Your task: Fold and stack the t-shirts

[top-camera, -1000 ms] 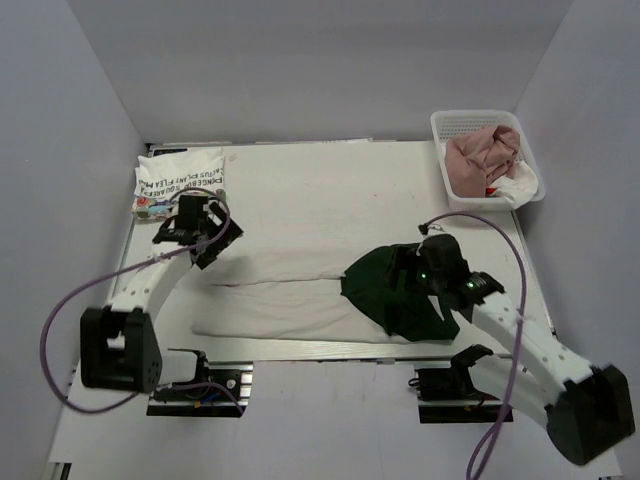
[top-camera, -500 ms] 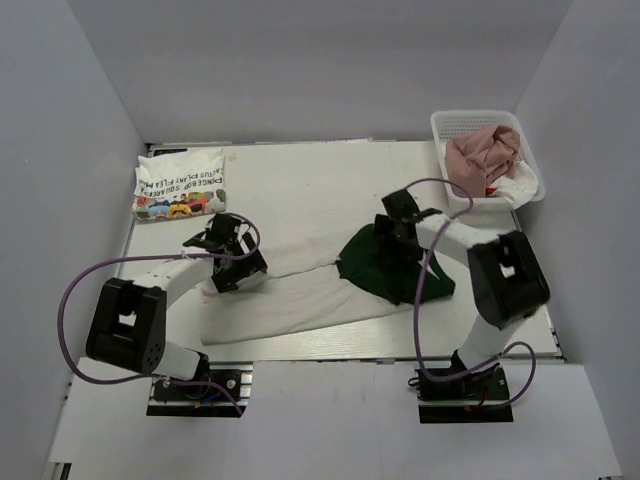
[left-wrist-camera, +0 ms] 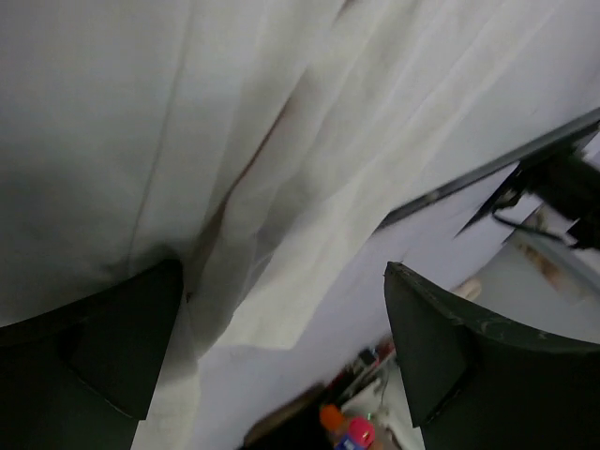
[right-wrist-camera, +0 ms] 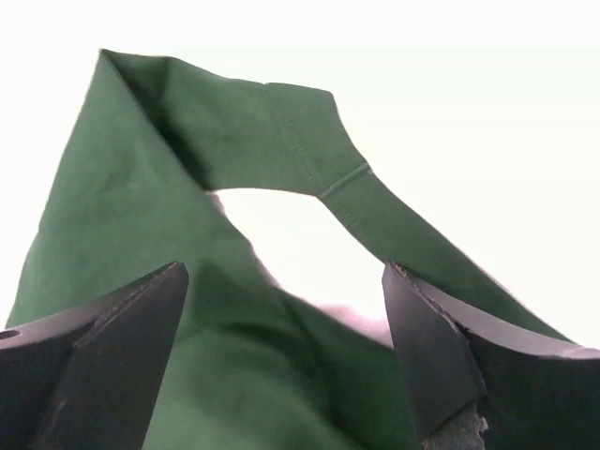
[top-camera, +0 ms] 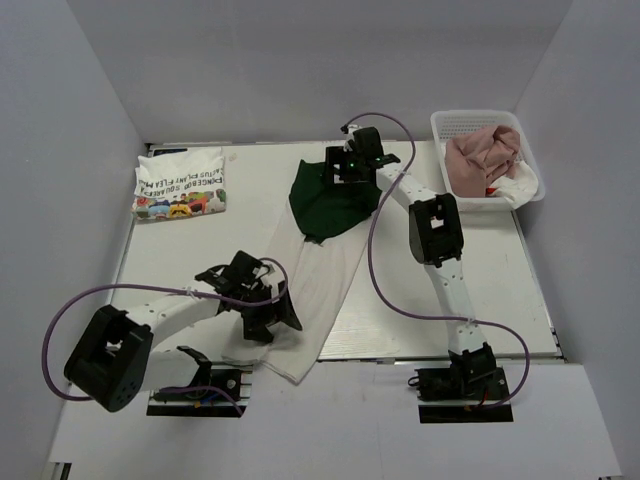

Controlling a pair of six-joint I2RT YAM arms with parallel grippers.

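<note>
While the white shirt with green sleeves (top-camera: 315, 275) lies strung slantwise from the far middle to the near edge, I judge I'm spreading it out for folding. My right gripper (right-wrist-camera: 281, 272) gapes over green cloth; my left gripper (left-wrist-camera: 281, 272) gapes at the overhanging white hem. Next, it needs squaring flat. Pale walls enclose the white table (top-camera: 500, 290), with a basket (top-camera: 470, 115) far right and a folded cartoon shirt (top-camera: 180, 185) far left.

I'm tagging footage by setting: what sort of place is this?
Likely a robotics test cell: plain grey walls box in a white table, and a black-and-white left arm and matching right arm are bolted at its near edge.
</note>
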